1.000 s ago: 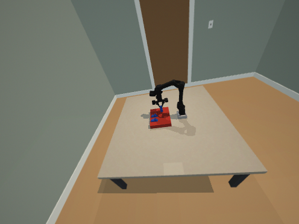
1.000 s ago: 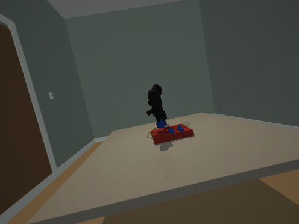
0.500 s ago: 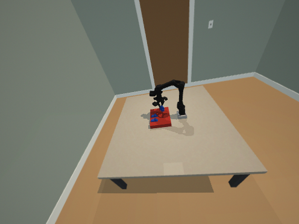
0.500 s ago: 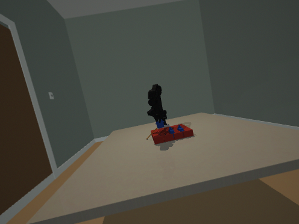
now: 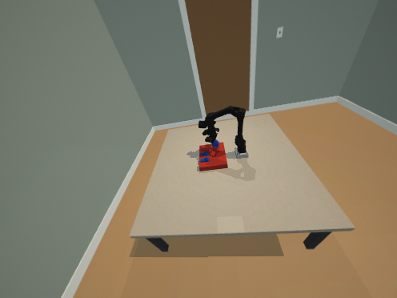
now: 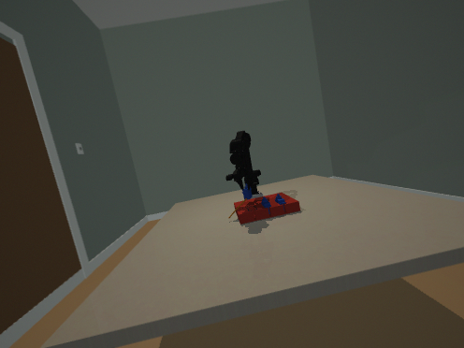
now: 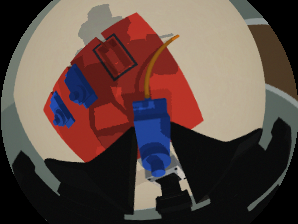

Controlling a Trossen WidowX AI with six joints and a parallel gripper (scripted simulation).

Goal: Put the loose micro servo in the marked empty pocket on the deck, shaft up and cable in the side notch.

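Observation:
The loose blue servo point(image 5: 215, 143) point(image 6: 247, 192) point(image 7: 151, 131) is held above the deck. My gripper point(image 5: 212, 141) point(image 6: 249, 189) point(image 7: 152, 128) is shut on its body, one finger on each side. In the wrist view its output shaft point(image 7: 157, 167) is at the lower end and its orange cable point(image 7: 148, 80) point(image 6: 232, 214) curves away from the upper end, past the deck's edge. The red deck point(image 5: 216, 163) point(image 6: 291, 206) point(image 7: 185, 105) lies below. The black-outlined pocket point(image 7: 116, 56) is empty, up and left of the servo in the wrist view. The servo's exact tilt is unclear.
Two blue servos sit in the deck, one point(image 7: 80, 87) beside the marked pocket and another point(image 7: 61, 112) farther along. The arm's pale base plate point(image 5: 241, 155) stands on the table point(image 5: 240, 196) point(image 6: 196, 267), right of the deck in the top view.

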